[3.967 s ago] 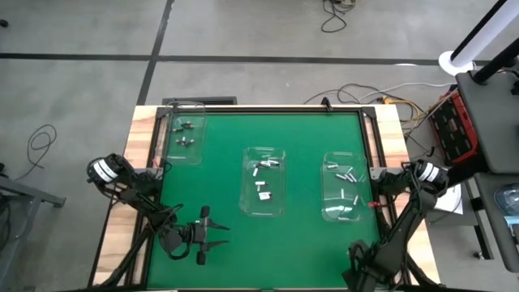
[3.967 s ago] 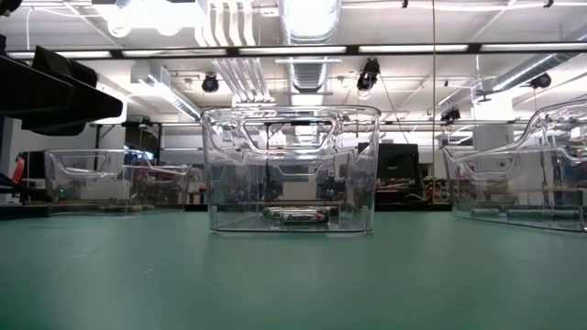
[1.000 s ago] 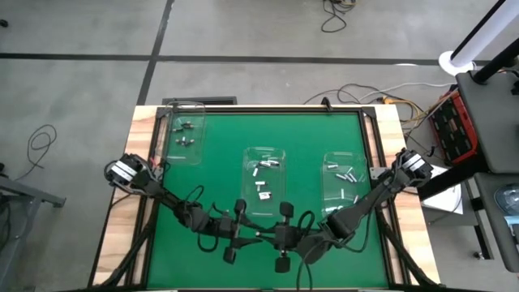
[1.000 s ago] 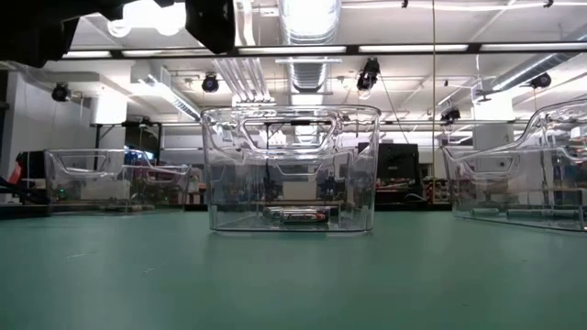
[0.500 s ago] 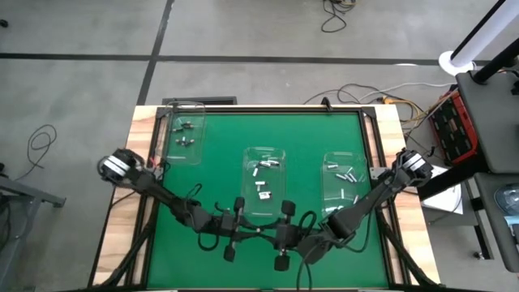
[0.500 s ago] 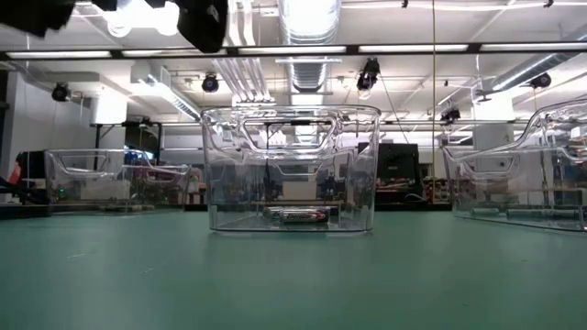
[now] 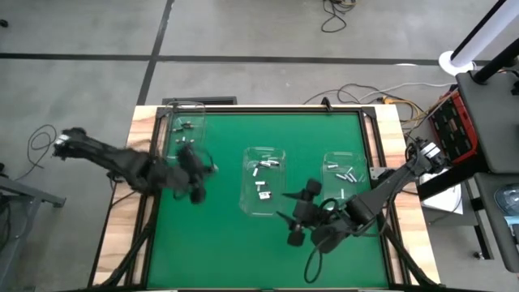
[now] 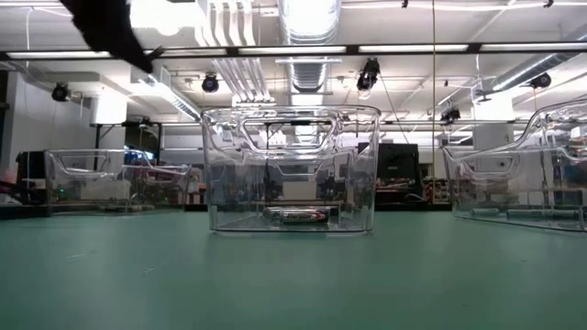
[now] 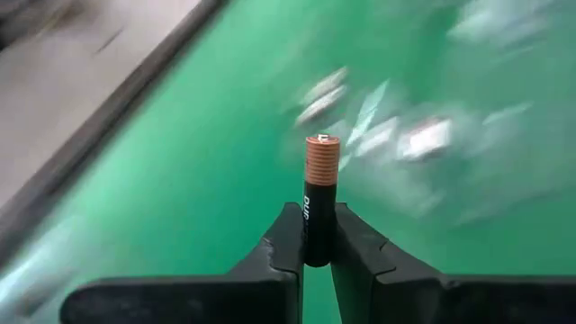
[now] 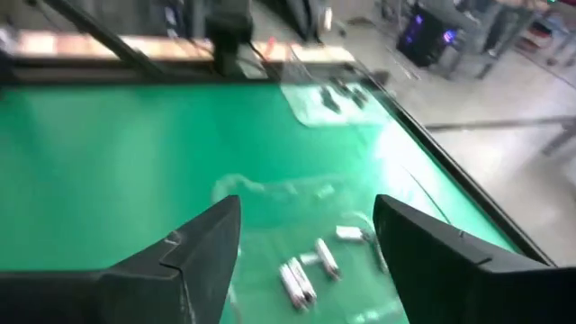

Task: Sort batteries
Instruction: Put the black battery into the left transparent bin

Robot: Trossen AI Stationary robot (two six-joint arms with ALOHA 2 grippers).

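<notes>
Green mat [image 7: 219, 235] covers the table. Left gripper [image 9: 317, 241] pinches one battery [image 9: 320, 193] upright between its fingers, copper end out, hovering at about 9 o'clock near the left bin [image 7: 182, 134]. Right gripper [image 7: 293, 215] hangs spread wide, empty, at 5 o'clock beside the middle bin [image 7: 265, 182], where more batteries [image 7: 261, 185] lie. The background of the left wrist view is blurred.

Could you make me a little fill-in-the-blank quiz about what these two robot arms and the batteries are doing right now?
1. The left gripper is shut on one ____.
2. The right gripper holds nothing; its fingers are ____.
3. Counting the clear bins on the mat, there are ____.
4. Seen from above, the left gripper is nearest the ____ bin.

Missing words: battery; open; three; left
</notes>
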